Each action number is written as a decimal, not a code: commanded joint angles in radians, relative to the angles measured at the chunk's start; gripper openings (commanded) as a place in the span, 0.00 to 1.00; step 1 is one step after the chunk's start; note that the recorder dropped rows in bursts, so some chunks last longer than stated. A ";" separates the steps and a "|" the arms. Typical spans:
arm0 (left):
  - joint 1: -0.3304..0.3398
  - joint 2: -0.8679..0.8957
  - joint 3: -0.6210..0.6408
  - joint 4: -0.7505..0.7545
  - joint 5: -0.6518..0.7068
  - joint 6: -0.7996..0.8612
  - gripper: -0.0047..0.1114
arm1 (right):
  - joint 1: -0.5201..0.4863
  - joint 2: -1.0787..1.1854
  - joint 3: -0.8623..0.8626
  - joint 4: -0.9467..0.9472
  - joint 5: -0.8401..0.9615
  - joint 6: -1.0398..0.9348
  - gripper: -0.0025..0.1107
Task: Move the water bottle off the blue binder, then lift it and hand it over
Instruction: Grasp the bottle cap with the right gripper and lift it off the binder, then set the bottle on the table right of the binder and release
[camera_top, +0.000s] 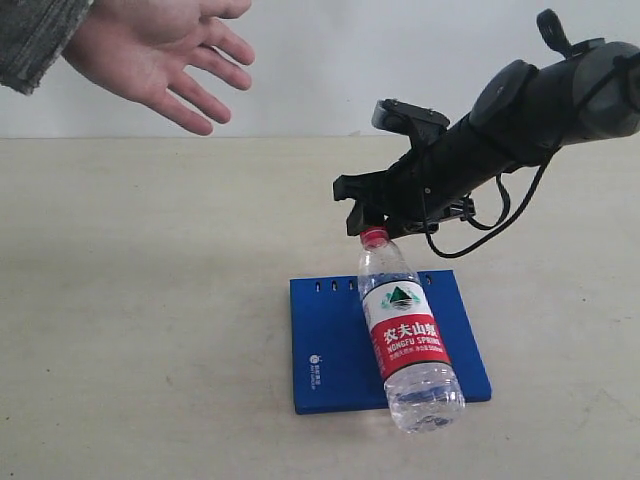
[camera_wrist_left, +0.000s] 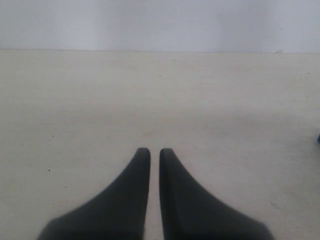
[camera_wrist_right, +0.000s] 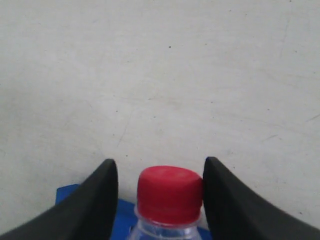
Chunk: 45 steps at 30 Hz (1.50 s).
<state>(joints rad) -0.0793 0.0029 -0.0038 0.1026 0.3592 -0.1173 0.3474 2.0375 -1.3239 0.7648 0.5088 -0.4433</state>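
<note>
The water bottle, clear with a red cap and a red-and-white label, rests on the blue binder. Its base reaches past the binder's near edge. It lies on its side. My right gripper is at the cap. In the right wrist view the right gripper straddles the cap, one finger touching it and the other a small gap away. My left gripper is shut and empty over bare table, out of the exterior view.
A person's open hand hovers above the table at the back left. The beige table spreads around the binder. A blue sliver of the binder shows at the edge of the left wrist view.
</note>
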 joint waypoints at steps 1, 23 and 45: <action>-0.001 -0.003 0.004 0.000 -0.003 0.005 0.10 | 0.001 -0.001 -0.005 -0.009 -0.008 -0.014 0.43; -0.001 -0.003 0.004 0.000 -0.003 0.005 0.10 | -0.001 -0.150 -0.005 -0.253 -0.047 0.004 0.02; -0.001 -0.003 0.004 0.000 -0.003 0.005 0.10 | -0.268 -0.270 -0.002 -0.524 -0.148 -0.094 0.39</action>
<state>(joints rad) -0.0793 0.0029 -0.0038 0.1026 0.3592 -0.1173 0.0870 1.7806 -1.3239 0.2666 0.3443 -0.5243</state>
